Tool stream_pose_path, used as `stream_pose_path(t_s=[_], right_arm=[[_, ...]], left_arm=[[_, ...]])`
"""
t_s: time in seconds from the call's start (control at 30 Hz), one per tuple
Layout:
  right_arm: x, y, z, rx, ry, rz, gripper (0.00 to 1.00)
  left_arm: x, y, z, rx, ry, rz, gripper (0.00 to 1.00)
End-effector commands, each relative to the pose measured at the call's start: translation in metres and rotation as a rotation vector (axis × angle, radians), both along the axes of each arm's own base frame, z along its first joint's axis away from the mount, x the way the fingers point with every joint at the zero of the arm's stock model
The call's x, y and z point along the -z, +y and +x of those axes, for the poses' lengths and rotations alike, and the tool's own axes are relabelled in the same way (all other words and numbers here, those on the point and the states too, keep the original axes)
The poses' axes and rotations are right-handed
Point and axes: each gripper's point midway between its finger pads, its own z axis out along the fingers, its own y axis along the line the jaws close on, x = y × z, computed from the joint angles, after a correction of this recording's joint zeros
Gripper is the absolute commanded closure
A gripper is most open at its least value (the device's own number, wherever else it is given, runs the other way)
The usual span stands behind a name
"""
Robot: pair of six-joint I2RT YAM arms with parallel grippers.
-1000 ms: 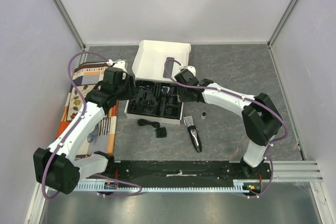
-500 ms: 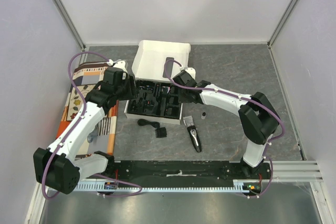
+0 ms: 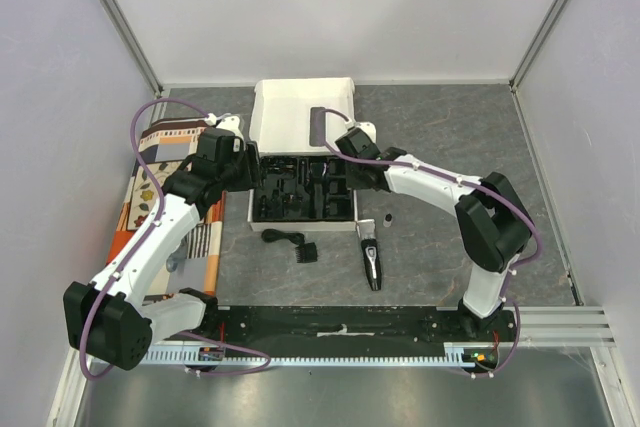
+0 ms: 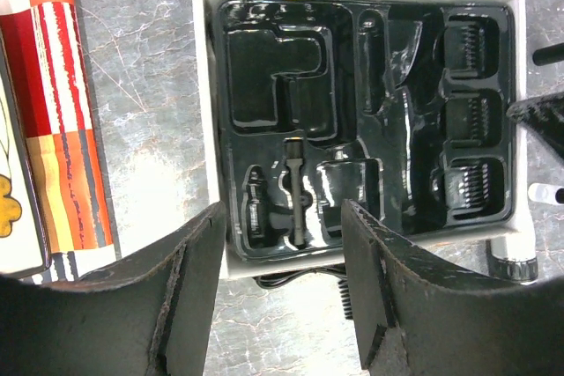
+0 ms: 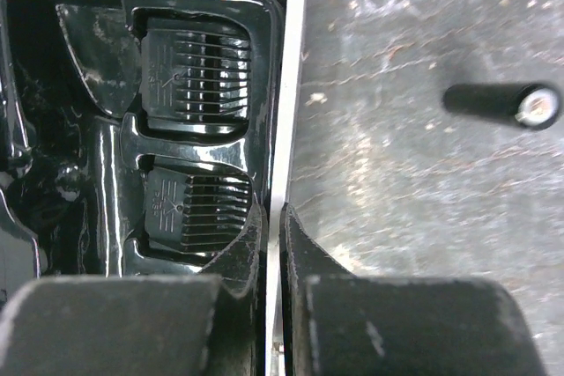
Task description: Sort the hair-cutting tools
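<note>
Two arms: you have both at the white box (image 4: pixel 208 112), whose black tray (image 4: pixel 273 68) lies open below the raised lid (image 3: pixel 285 117).
Left gripper (image 4: pixel 280 217): your jaws stand wide with nothing gripped between them, poised over the box's left edge.
Right gripper (image 5: pixel 271 217): your jaws are pinched narrow on the box's right wall, with one finger (image 5: pixel 238 248) inside the tray and the other outside it.
Clipper (image 3: pixel 370 259): it lies on the grey table (image 3: pixel 440 127), outside the box, just off its near right corner, with the blade head toward the box.
Comb guard (image 3: pixel 306 251): it is loose on the table in front of the box, left of the clipper.
Cable (image 3: pixel 280 237): it is bunched on the table between the box front and the comb guard; you cannot tell whether it touches the guard.
Bottle (image 5: pixel 493 101): one small dark bottle sits on the table right of the box, apart from it.
Tray slots: toothed combs (image 5: pixel 189 77) sit in the slots along the right side.
Mat (image 3: pixel 160 177): it is patterned and lies left of the box, under your left arm.
</note>
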Motion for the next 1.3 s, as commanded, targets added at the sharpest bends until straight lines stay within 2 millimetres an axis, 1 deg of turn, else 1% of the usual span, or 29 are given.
stream_pose_path(t_s=[0.0,0.07,0.1,0.13,0.17,0.2,0.23,0.27,0.3,0.33,0.4,0.43,0.53,0.67,0.73,0.77,0.8,0.87,0.9,0.93,0.97,1.0,1.03,1.07,1.1,1.13,1.2,1.27], right_arm=[[-0.012,-0.030,0.027,-0.049,-0.029,-0.102,1.00],[-0.017,-0.041,0.039,-0.067,-0.042,-0.125,1.00],[-0.015,-0.042,0.042,-0.081,-0.034,-0.127,1.00],[-0.020,-0.042,0.047,-0.088,-0.044,-0.128,1.00],[-0.020,-0.049,0.053,-0.096,-0.047,-0.147,1.00],[-0.016,-0.052,0.057,-0.100,-0.041,-0.160,1.00],[-0.019,-0.051,0.062,-0.104,-0.049,-0.161,1.00],[-0.018,-0.057,0.068,-0.105,-0.049,-0.170,1.00],[-0.014,-0.057,0.071,-0.109,-0.042,-0.176,1.00],[-0.016,-0.056,0.076,-0.117,-0.048,-0.169,1.00],[-0.013,-0.059,0.080,-0.125,-0.037,-0.180,1.00],[-0.016,-0.058,0.083,-0.127,-0.044,-0.179,1.00],[-0.015,-0.055,0.081,-0.142,-0.034,-0.169,1.00],[-0.022,-0.049,0.075,-0.157,-0.034,-0.141,0.78],[-0.032,-0.049,0.071,-0.152,-0.053,-0.135,0.71],[-0.035,-0.050,0.069,-0.146,-0.058,-0.140,0.64],[-0.044,-0.052,0.064,-0.141,-0.072,-0.134,0.61],[-0.053,-0.052,0.056,-0.125,-0.083,-0.120,0.52],[-0.066,-0.054,0.050,-0.117,-0.103,-0.110,0.50],[-0.063,-0.058,0.042,-0.109,-0.092,-0.116,0.49],[-0.074,-0.055,0.032,-0.100,-0.104,-0.099,0.46],[-0.069,-0.060,0.022,-0.090,-0.093,-0.117,0.45],[-0.070,-0.053,0.011,-0.094,-0.094,-0.121,0.43],[-0.069,-0.054,0.000,-0.072,-0.078,-0.122,0.40],[-0.068,-0.056,-0.013,-0.061,-0.072,-0.123,0.40],[-0.067,-0.052,-0.024,-0.060,-0.075,-0.134,0.40],[-0.059,-0.056,-0.046,-0.010,-0.057,-0.117,0.39],[-0.060,-0.059,-0.063,0.029,-0.068,-0.103,0.39]], left_arm=[[-0.017,-0.005,0.006,-0.005,-0.043,-0.045,0.38],[-0.016,-0.006,0.006,-0.001,-0.041,-0.050,0.38],[-0.016,-0.007,0.005,0.003,-0.040,-0.053,0.38],[-0.016,-0.007,0.006,0.004,-0.040,-0.053,0.38],[-0.016,-0.008,0.006,0.005,-0.039,-0.054,0.38],[-0.016,-0.008,0.005,0.007,-0.039,-0.054,0.38],[-0.016,-0.008,0.006,0.006,-0.042,-0.056,0.38],[-0.017,-0.008,0.006,0.006,-0.043,-0.057,0.38],[-0.016,-0.009,0.006,0.009,-0.041,-0.058,0.38],[-0.015,-0.009,0.006,0.010,-0.038,-0.058,0.38],[-0.016,-0.009,0.006,0.011,-0.039,-0.059,0.38],[-0.015,-0.009,0.006,0.011,-0.038,-0.059,0.38],[-0.017,-0.010,0.006,0.012,-0.042,-0.061,0.38],[-0.017,-0.010,0.007,0.016,-0.040,-0.065,0.38],[-0.017,-0.010,0.006,0.017,-0.042,-0.064,0.38],[-0.017,-0.010,0.007,0.015,-0.042,-0.063,0.38],[-0.017,-0.010,0.006,0.015,-0.042,-0.063,0.38],[-0.019,-0.010,0.005,0.015,-0.047,-0.069,0.38],[-0.019,-0.014,0.004,0.033,-0.044,-0.083,0.37],[-0.019,-0.014,0.004,0.032,-0.042,-0.083,0.37],[-0.019,-0.014,0.003,0.035,-0.042,-0.084,0.37],[-0.021,-0.014,0.003,0.035,-0.047,-0.088,0.37],[-0.021,-0.015,0.003,0.037,-0.045,-0.088,0.37],[-0.022,-0.015,0.003,0.037,-0.047,-0.091,0.37],[-0.022,-0.015,0.003,0.038,-0.047,-0.092,0.37],[-0.022,-0.016,0.002,0.040,-0.048,-0.095,0.35],[-0.025,-0.016,0.002,0.041,-0.054,-0.099,0.30],[-0.026,-0.016,0.001,0.039,-0.059,-0.103,0.24]])
